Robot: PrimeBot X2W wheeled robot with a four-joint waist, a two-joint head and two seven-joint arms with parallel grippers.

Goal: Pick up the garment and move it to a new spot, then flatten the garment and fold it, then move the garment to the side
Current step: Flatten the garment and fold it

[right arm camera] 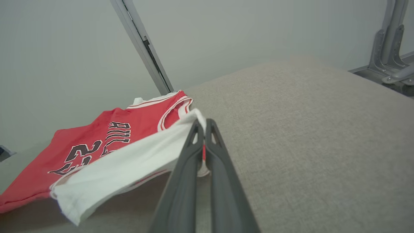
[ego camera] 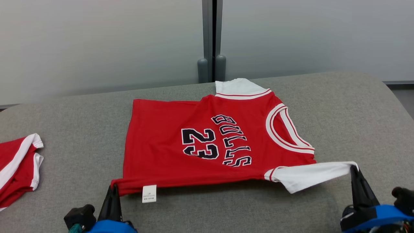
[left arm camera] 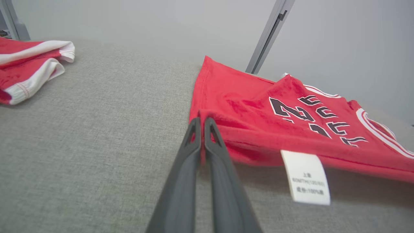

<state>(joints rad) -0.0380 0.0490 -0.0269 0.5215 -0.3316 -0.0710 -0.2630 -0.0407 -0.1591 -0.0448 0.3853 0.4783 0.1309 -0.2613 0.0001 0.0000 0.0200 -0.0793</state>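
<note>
Head view: your left hand [ego camera: 112,189] pinches the jersey [ego camera: 207,142] hem corner, right hand [ego camera: 354,169] its sleeve tip; light, limp, grip corners, hold taut

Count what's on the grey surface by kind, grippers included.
Red garments: 2, the jersey and a second red garment at the left edge.
Grippers: 2, left gripper and right gripper, both shut on the jersey's near edge.
Total: 4
</note>
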